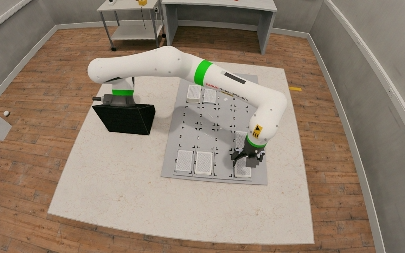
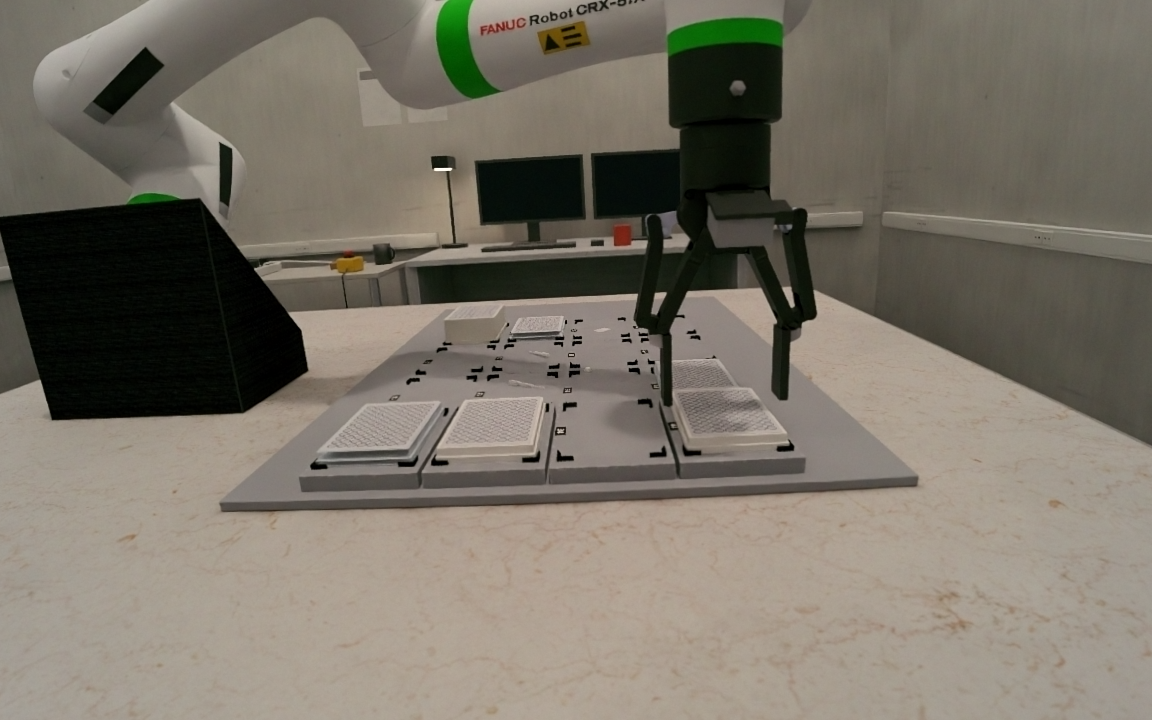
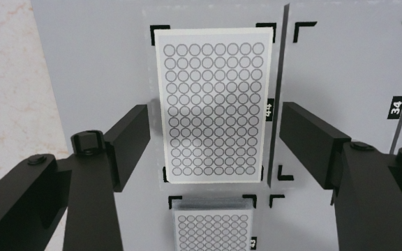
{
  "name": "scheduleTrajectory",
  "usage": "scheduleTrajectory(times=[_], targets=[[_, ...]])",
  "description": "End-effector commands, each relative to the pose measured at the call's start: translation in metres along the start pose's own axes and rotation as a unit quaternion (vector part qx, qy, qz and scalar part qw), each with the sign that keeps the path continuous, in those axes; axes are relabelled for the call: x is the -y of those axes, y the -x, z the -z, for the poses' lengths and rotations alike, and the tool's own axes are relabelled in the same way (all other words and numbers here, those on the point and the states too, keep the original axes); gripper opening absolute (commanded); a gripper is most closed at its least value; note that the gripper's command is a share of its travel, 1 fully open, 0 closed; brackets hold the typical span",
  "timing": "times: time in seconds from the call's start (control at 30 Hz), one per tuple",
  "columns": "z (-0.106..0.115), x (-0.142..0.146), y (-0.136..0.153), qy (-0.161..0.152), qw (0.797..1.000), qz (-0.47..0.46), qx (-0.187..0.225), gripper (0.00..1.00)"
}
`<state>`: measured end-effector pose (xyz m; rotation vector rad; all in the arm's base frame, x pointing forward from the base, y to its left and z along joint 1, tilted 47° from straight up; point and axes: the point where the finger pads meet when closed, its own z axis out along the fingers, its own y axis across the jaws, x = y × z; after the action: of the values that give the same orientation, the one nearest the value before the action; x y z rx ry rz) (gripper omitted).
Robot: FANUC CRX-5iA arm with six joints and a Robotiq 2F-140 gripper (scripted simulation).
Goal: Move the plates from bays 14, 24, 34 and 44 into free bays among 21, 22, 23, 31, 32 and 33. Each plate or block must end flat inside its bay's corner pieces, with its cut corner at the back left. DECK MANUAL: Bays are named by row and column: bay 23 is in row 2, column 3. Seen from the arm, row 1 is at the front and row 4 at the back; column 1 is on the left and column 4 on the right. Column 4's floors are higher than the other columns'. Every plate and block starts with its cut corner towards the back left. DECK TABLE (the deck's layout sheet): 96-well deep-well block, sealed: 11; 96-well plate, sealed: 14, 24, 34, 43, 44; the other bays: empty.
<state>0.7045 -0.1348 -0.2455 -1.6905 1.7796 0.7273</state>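
Observation:
My open gripper (image 1: 247, 162) (image 2: 723, 398) (image 3: 215, 136) hangs over bay 44, one finger beyond each long side of the sealed plate there. This white plate (image 1: 243, 171) (image 2: 730, 420) (image 3: 215, 104) lies among its corner pieces; contact with the fingers is not visible. Plates lie in bay 14, this one (image 1: 184, 160) (image 2: 381, 428), and in bay 24, this one (image 1: 204, 162) (image 2: 492, 425). Bay 34 (image 1: 223, 165) (image 2: 611, 438) (image 3: 344, 87) is empty. A plate (image 1: 209, 95) (image 2: 539, 325) lies in bay 21. Bays 22, 23, 31, 32 and 33 hold no plate.
A plate (image 1: 240, 138) (image 2: 695, 370) (image 3: 213, 230) lies in bay 43, close beside bay 44. The taller deep-well block (image 1: 193, 93) (image 2: 474, 324) stands in bay 11. Small pale bits lie in bay 31 (image 1: 225, 99), bay 22 (image 1: 210, 115) and bay 23 (image 1: 207, 134).

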Motion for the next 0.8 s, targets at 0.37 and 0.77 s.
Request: scheduleTrajectory(times=[0.37,0.77], targets=[[0.002,0.001,0.0,-0.001,1.0,0.0,-0.001,0.7],[-0.01,0.001,0.0,-0.001,1.0,0.0,-0.001,0.7]])
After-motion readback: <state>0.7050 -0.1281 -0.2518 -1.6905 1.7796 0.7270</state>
